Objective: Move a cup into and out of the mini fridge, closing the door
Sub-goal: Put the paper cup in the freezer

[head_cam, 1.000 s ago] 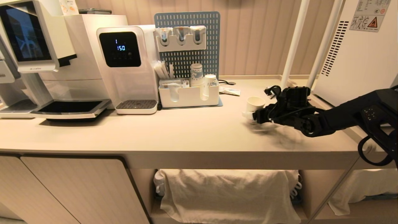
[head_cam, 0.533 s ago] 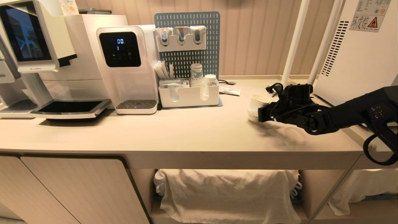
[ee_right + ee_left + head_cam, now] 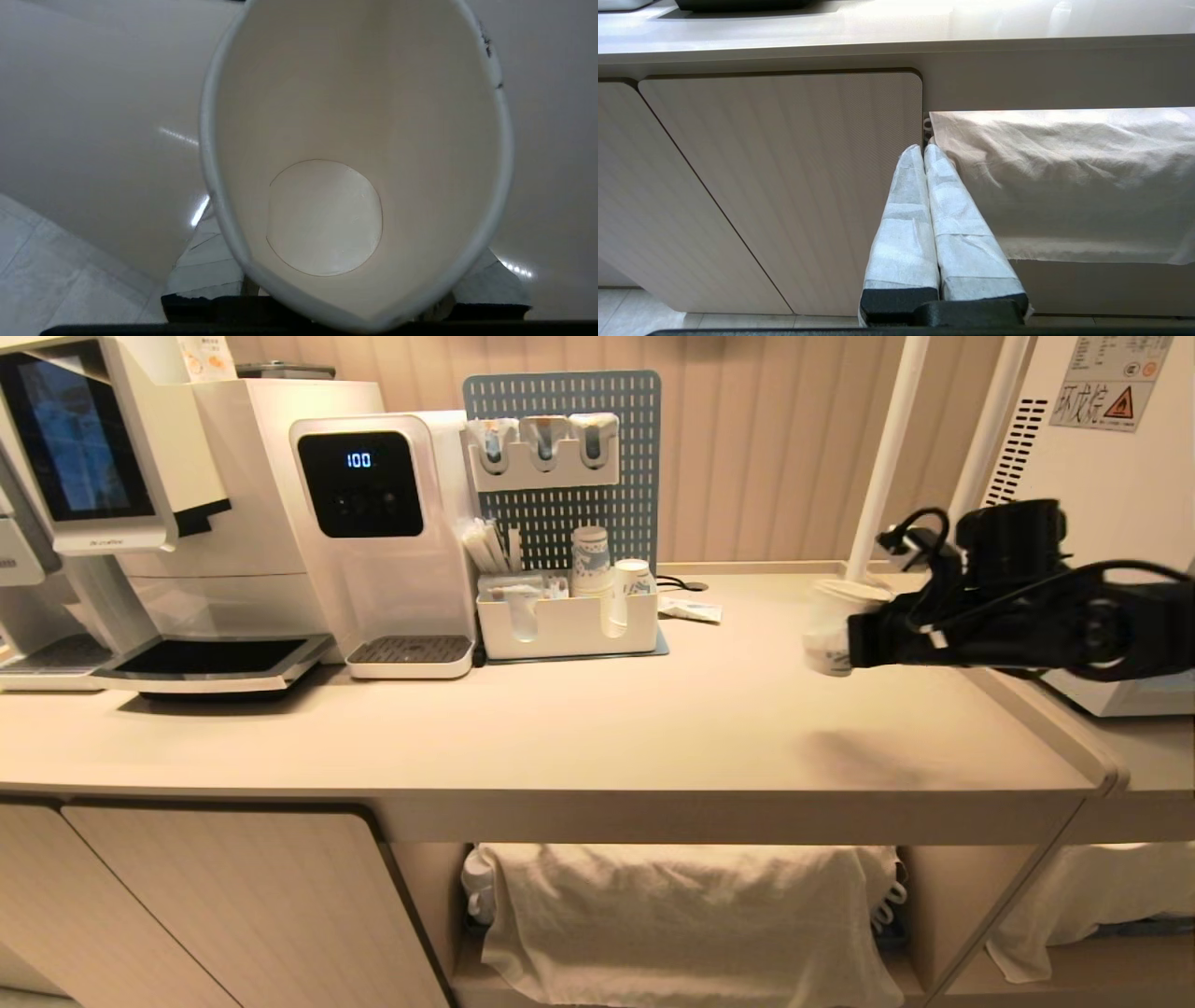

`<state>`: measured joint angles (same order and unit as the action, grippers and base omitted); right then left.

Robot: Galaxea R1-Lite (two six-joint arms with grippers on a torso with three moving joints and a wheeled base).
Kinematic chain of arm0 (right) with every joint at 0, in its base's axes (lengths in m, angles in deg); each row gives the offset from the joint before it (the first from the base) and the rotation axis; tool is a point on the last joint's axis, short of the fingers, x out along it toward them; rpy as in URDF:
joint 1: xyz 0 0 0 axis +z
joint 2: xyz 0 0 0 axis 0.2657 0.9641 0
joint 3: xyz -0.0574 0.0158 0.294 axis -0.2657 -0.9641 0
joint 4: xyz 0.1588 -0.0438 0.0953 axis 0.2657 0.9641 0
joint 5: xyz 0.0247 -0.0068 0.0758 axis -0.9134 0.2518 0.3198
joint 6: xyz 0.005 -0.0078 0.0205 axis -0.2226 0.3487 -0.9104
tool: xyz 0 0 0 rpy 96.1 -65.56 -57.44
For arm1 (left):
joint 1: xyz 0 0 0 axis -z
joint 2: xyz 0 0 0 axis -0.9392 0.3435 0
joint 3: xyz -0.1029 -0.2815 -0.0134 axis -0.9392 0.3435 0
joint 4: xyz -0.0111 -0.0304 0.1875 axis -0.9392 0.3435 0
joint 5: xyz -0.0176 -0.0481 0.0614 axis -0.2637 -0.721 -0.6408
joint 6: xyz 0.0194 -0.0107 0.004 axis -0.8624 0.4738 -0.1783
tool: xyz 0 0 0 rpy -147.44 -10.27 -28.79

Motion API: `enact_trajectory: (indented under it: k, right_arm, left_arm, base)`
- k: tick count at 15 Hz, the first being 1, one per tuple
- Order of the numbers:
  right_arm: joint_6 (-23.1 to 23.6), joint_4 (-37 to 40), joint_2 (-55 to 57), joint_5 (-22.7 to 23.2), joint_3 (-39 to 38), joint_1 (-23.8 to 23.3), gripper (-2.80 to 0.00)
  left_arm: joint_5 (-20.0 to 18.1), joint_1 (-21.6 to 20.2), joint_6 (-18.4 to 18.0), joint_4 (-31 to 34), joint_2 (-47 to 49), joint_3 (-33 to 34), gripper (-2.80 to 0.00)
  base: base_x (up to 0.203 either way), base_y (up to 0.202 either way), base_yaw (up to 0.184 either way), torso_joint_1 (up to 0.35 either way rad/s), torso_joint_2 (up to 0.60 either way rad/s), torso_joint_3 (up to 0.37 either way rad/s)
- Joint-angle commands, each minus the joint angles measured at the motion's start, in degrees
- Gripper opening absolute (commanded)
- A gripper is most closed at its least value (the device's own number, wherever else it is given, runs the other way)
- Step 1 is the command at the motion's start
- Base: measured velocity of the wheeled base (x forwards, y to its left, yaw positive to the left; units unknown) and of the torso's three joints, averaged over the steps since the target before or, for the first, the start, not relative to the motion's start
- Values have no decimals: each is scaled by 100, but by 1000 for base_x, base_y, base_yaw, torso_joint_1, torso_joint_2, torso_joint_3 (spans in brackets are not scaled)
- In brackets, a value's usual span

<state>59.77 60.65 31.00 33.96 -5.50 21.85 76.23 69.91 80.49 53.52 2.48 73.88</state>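
Note:
The cup (image 3: 825, 633), white paper with a bit of blue print low on its side, hangs above the counter (image 3: 597, 728) at the right, with my right gripper (image 3: 843, 640) shut on it from the right. In the right wrist view I look down into the empty cup (image 3: 355, 140), squeezed to an oval between the white-wrapped fingers (image 3: 205, 270). The mini fridge (image 3: 1092, 495) shows only as a white wall with vent slots at the far right; its door is out of view. My left gripper (image 3: 923, 151) is shut and empty, parked below the counter before a cabinet door (image 3: 784, 186).
A water dispenser (image 3: 383, 532) and a coffee machine (image 3: 121, 513) stand at the left. A blue pegboard (image 3: 563, 467) with a white organiser (image 3: 565, 625) holds stacked cups (image 3: 590, 560). Two white poles (image 3: 887, 457) rise behind the held cup. Cloth (image 3: 681, 915) hangs under the counter.
My right gripper closed on the cup as it stood on the counter, then lifted it up and to the right, towards the white wall. The left arm has not moved.

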Motion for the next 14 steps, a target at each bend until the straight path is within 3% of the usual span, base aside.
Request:
enact_trajectory:
  k: [1, 3, 6, 10, 14]
  right_arm:
    - [-112, 1909, -1810, -219, -340, -45, -280]
    - [-328, 2476, -3005, -429, -1116, -57, -280]
    - [-277, 2530, -4758, -769, -2959, -67, -280]
    - [594, 977, -6770, -1105, -5743, -141, -280]
    - [861, 514, -8717, -1278, -7246, -304, -280]
  left_arm:
    - [-1, 0, 2, -1, -1, 0, -280]
    - [-1, 0, 2, -1, -1, 0, -280]
    - [-1, 0, -1, -1, -1, 0, -280]
    - [-1, 0, -7, -1, -1, 0, -280]
    - [-1, 0, -7, -1, -1, 0, -280]
  base:
    - [0, 0, 0, 0, 0, 0]
    - [0, 0, 0, 0, 0, 0]
    - [0, 0, 0, 0, 0, 0]
    - [0, 0, 0, 0, 0, 0]
    - [0, 0, 0, 0, 0, 0]
